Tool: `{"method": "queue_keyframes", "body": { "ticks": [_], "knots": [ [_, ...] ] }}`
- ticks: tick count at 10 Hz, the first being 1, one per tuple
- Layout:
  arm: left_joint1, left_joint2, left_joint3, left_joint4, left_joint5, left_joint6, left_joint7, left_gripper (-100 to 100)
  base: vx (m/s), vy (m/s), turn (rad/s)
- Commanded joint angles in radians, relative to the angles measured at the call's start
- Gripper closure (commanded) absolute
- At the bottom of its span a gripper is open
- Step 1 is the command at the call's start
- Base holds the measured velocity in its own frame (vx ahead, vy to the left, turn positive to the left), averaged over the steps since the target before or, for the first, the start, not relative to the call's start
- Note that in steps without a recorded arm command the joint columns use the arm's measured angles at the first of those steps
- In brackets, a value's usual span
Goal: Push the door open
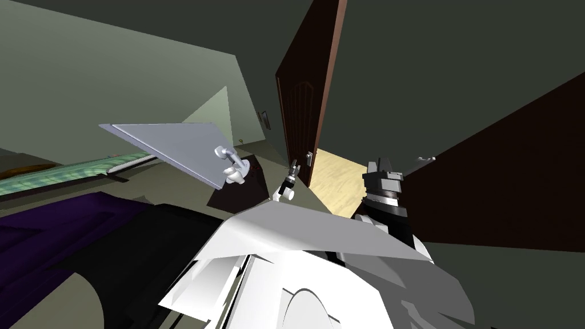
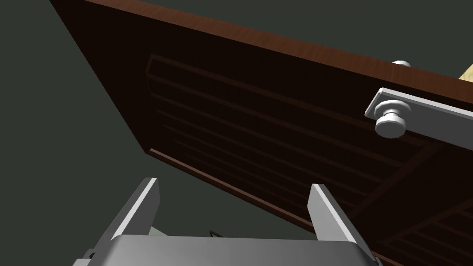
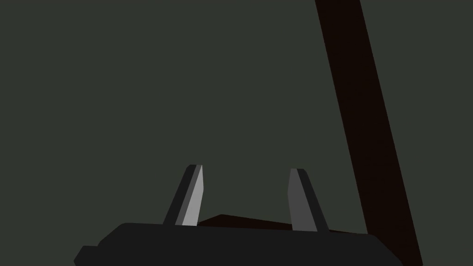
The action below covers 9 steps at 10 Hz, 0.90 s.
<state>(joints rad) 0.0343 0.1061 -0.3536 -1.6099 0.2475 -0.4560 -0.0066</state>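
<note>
Left gripper [image 2: 233, 184], fingers apart and empty, faces the ajar door [image 2: 258, 115] at 12 o'clock, knob [image 2: 391, 121] at 2, presumably for a flat push; right gripper [image 3: 245, 170] likewise spread.

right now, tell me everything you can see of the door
The door is dark brown, with wood grain along its edge and recessed ribbed panels. It stands ajar, pale yellow floor showing past its free edge. A grey knob on a light grey plate sits near that edge. The left gripper, open, faces the panelled side; nothing visibly touches the door.
</note>
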Motion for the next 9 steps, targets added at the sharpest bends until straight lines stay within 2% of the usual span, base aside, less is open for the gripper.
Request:
{"method": "queue_keyframes", "body": {
  "ticks": [1,2,4,5,6,8,9],
  "knots": [
    [-0.020,-0.001,-0.013,0.035,0.007,0.003,-0.007,-100,0.071,0.085,-0.089],
    [-0.031,-0.001,-0.021,0.055,0.012,0.005,-0.010,-100,0.080,0.083,-0.088],
    [-0.077,-0.003,-0.052,0.133,0.029,0.014,-0.023,-100,0.114,0.134,-0.141],
    [-0.088,-0.003,-0.059,0.152,0.034,0.016,-0.026,-100,0.114,0.159,-0.120],
    [-0.111,-0.004,-0.075,0.191,0.043,0.021,-0.033,-100,0.128,0.115,-0.140],
    [-0.132,-0.005,-0.089,0.227,0.051,0.025,-0.039,-100,0.114,0.109,-0.086],
    [-0.153,-0.007,-0.104,0.264,0.059,0.029,-0.045,-100,0.064,0.119,-0.133]
  ]
}}
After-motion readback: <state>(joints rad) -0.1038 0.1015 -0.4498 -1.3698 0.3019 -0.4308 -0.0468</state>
